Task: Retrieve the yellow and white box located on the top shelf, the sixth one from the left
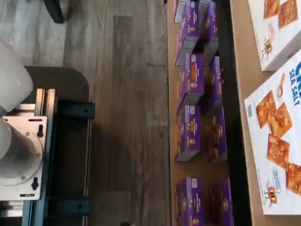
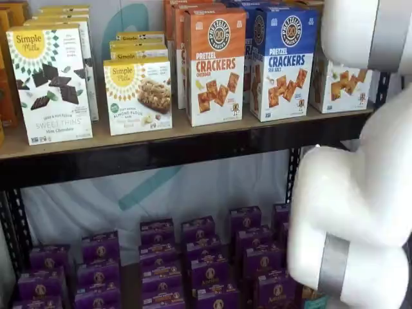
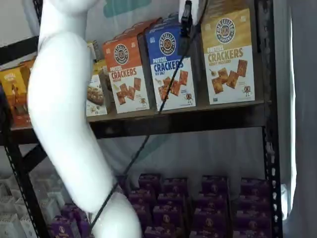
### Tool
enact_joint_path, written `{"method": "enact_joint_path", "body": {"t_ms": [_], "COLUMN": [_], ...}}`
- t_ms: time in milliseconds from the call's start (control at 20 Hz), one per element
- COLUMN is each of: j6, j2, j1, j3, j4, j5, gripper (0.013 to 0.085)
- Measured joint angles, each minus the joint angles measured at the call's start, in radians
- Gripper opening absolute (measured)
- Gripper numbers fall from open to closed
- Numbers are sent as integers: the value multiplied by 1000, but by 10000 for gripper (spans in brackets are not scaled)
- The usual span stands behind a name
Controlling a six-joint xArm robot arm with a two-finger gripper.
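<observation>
Claw (image 3: 186, 17) is hanging spread wide and empty at the blue box's (image 3: 171, 69) upper corner.
The yellow and white box (image 3: 228, 54) is standing upright on the top shelf (image 3: 198, 111), at its right end, just right of the claw and farther back; only one arm is working here, so it is needing a rightward shift.

On the top shelf (image 3: 173, 119) the yellow and white box (image 3: 229, 59) stands rightmost, just beside the sea salt box (image 3: 171, 69), with the cheddar box (image 3: 126, 74) further left (all upright, facing front). Purple boxes (image 3: 198, 198) fill the lower shelf.
</observation>
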Motion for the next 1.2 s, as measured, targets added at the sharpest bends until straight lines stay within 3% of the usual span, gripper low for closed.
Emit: {"method": "enact_joint_path", "body": {"t_ms": [150, 450, 600, 800, 950, 1200], "j6": [14, 44, 54, 66, 73, 68], "j2": [-33, -75, -87, -109, -133, -159], "j1": [51, 78, 63, 23, -6, -23], "j3": [28, 74, 87, 117, 151, 197], "j4": [-62, -53, -2, 108, 199, 286], "j5": [-32, -70, -88, -145, -219, -359], "gripper": [850, 850, 850, 850, 850, 850]}}
